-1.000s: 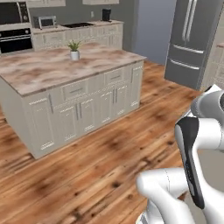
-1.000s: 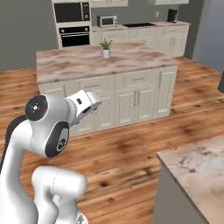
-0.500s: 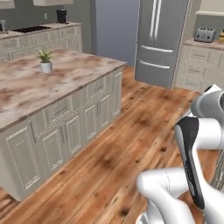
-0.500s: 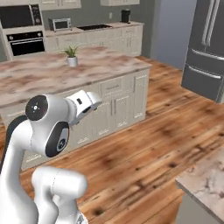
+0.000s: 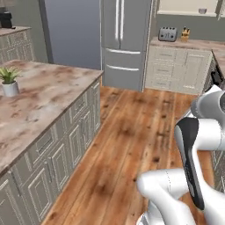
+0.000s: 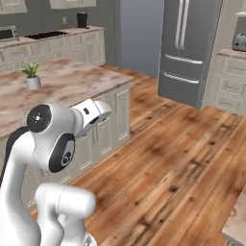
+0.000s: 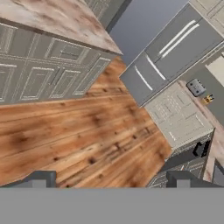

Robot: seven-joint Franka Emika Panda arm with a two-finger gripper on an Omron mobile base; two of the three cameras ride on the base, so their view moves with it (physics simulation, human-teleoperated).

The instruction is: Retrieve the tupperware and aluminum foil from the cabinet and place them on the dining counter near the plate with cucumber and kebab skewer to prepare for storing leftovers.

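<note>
Toaster (image 5: 167, 34) beside, apparently, knife block (image 5: 186, 32)

A steel-grey refrigerator (image 5: 124, 41) with long pale handles stands at the far wall, its doors shut. Just beside it runs a row of cream drawer units (image 5: 178, 68) whose top carries a toaster (image 5: 167, 34) and a knife block (image 5: 185, 33) — the two near each other, apart. A white-cabinet island (image 5: 39, 118) with a marbled pink-brown top bears a potted plant (image 5: 9, 80) in a pale pot. Warm wooden floorboards (image 5: 132, 145) fill the space between. A dark coffee maker (image 6: 82, 19) sits on the far back counter — upright.
</note>
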